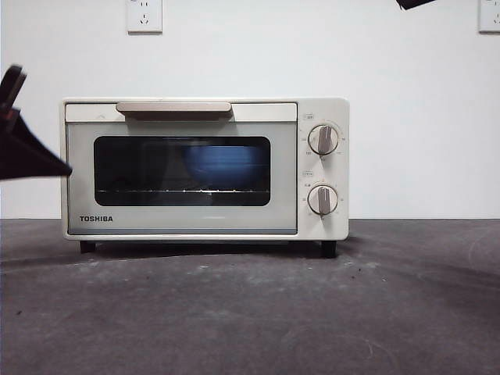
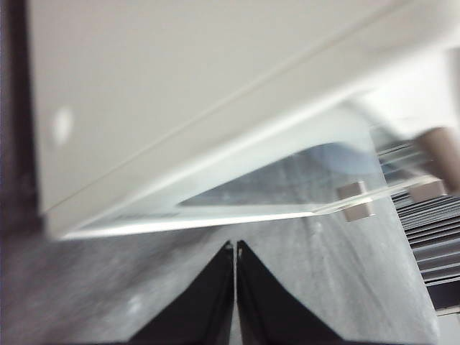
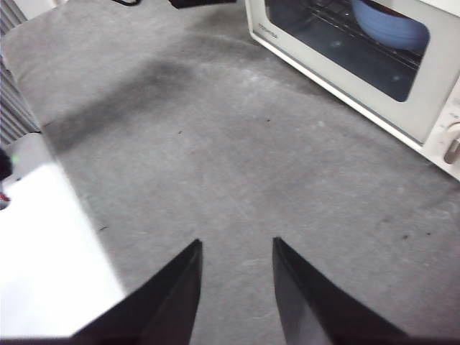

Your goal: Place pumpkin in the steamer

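Observation:
The cream-white TOSHIBA steamer (image 1: pixel 205 168) stands on the grey table with its dark glass door closed. It also shows in the right wrist view (image 3: pixel 374 65) and close up, blurred, in the left wrist view (image 2: pixel 180 108). The pumpkin is not in view in any frame. A blue bowl (image 1: pixel 223 166) shows dimly behind the glass, and also in the right wrist view (image 3: pixel 388 21). My left gripper (image 2: pixel 235 250) is shut and empty, just off the steamer's left side at the front view's left edge (image 1: pixel 62 167). My right gripper (image 3: pixel 237 246) is open and empty above bare table.
The steamer's bar handle (image 1: pixel 173 107) runs along the door's top, with two round knobs (image 1: pixel 323 141) to its right. Wall sockets (image 1: pixel 144 14) sit behind. A white surface (image 3: pixel 50 251) lies beside the right gripper. The waiting arm shows as a black tip (image 1: pixel 414 3).

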